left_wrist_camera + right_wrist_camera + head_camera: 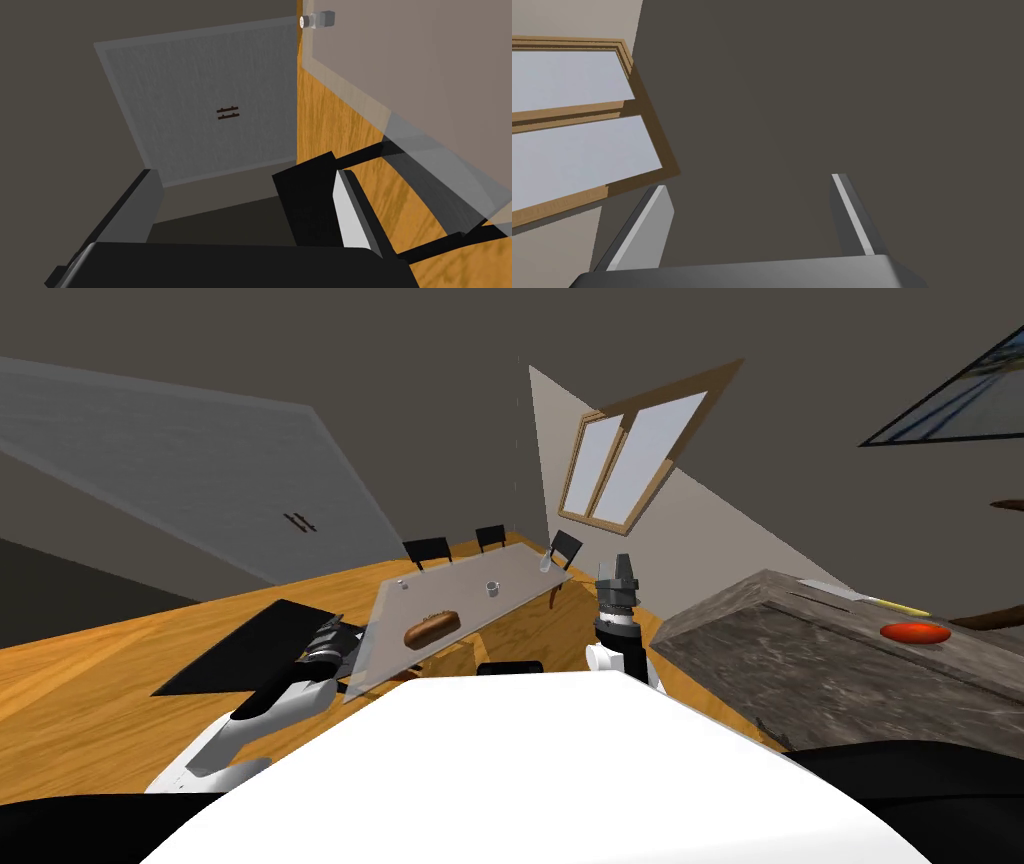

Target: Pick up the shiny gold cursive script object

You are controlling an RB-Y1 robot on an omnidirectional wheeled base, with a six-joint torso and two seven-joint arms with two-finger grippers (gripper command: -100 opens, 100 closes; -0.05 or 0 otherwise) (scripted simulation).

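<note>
Your left gripper [328, 646] sits nearest, by the table [520, 573], fingers spread wide; the right gripper [622, 566] is wide too. The target is not that brown loaf [431, 629] on the table: it's likely stiff, slick and thin, so pinch across its middle.

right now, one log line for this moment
left gripper: open, near glass table | right gripper: open, raised | brown object: on it, ungrasped

A small, elongated brown-gold object [432, 629] lies flat on a pale, translucent tabletop [450, 576], toward the table's near end and well apart from a small cup and a shaker. Its shape is that of a plain, rounded loaf.
</note>
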